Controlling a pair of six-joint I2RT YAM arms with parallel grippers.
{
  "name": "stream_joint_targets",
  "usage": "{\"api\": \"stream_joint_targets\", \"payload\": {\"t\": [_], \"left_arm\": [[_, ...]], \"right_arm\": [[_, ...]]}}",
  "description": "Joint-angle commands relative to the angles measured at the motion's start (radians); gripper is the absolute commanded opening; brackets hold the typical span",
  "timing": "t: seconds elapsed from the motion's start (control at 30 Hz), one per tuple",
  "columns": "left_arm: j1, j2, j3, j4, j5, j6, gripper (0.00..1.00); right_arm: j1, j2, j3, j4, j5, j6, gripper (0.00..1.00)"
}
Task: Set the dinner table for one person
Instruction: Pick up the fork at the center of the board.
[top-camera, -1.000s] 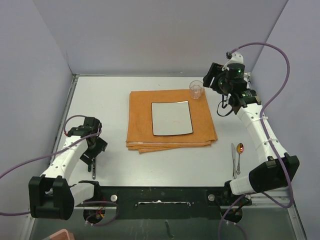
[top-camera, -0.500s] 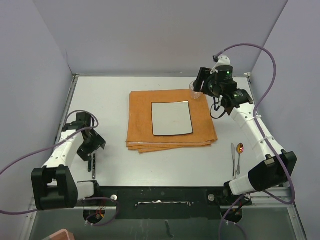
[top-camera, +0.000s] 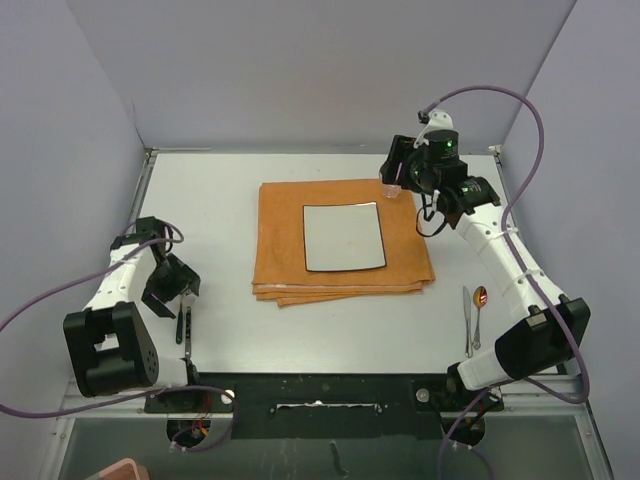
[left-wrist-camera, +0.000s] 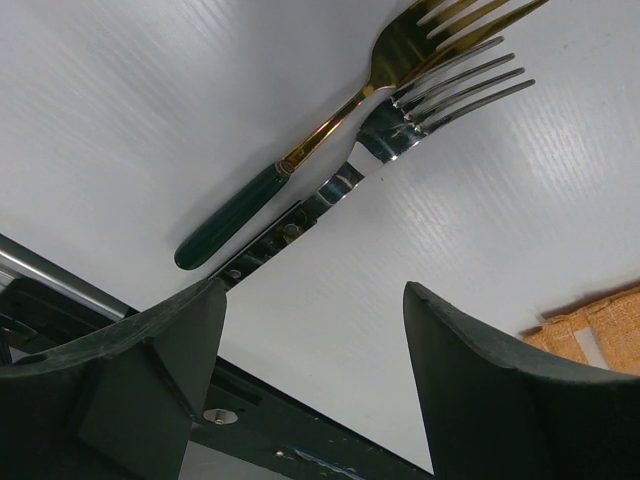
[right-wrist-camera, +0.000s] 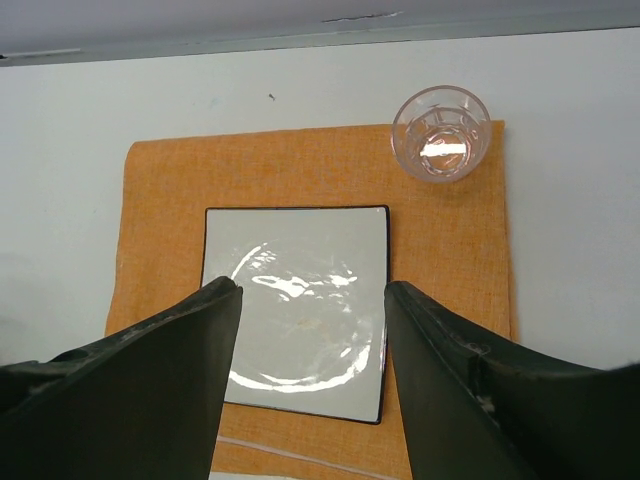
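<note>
Dinner table (top-camera: 220, 190): we are noting left gripper (left-wrist-camera: 315, 330) gaping wide over two forks (left-wrist-camera: 390, 135), seemingly touching, risking double pick. Right gripper (right-wrist-camera: 312, 300) hovering wide, empty, near glass (right-wrist-camera: 440, 135), risking knock.

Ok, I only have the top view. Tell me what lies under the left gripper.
Observer: Two forks lie side by side, a gold fork with a dark green handle and a silver fork. The left gripper is open over them.
Operator: Now check the glass by the right gripper.
Observer: The glass stands upright on the far right corner of the orange mat, beyond the open right gripper, not between its fingers.
</note>
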Motion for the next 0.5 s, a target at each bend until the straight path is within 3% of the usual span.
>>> {"api": "stream_joint_targets", "payload": {"t": [0.0, 0.47], "left_arm": [[0.018, 0.024, -0.013, 0.006, 0.032, -0.028, 0.7], [0.022, 0.129, -0.077, 0.034, 0.014, -0.111, 0.68]], "right_arm": [[0.014, 0.007, 0.06, 0.024, 0.023, -0.012, 0.59], [0.021, 0.038, 0.08, 0.035, 0.018, 0.015, 0.59]]}}
